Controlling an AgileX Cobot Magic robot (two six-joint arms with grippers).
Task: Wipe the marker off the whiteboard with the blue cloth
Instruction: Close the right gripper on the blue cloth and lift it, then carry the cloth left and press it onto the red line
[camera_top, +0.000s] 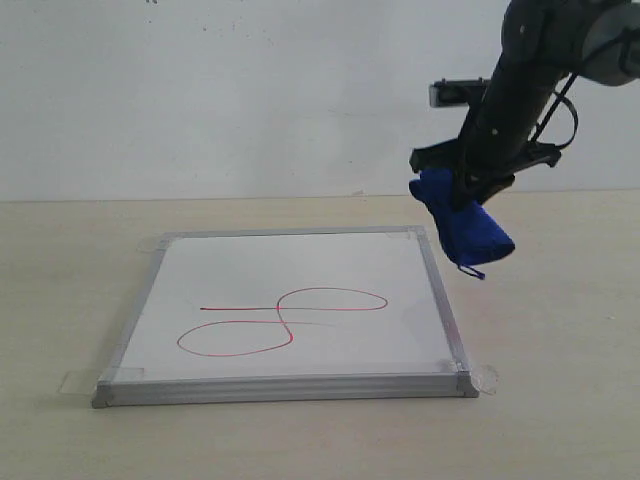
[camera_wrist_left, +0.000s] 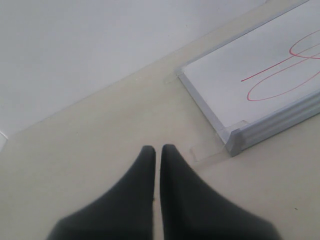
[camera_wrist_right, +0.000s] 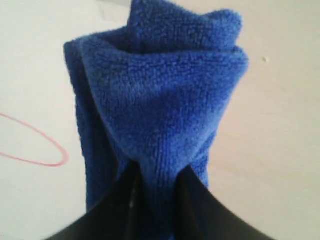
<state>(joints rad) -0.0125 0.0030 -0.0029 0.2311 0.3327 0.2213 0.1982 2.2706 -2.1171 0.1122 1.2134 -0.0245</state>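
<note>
Two fingers (camera_wrist_right: 117, 212) on one blue cloth (camera_wrist_right: 160, 100)

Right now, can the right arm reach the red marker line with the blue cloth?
Probably yes: the right gripper holds the blue cloth in the air near the whiteboard's far right corner, with nothing between it and the marker line.
</note>
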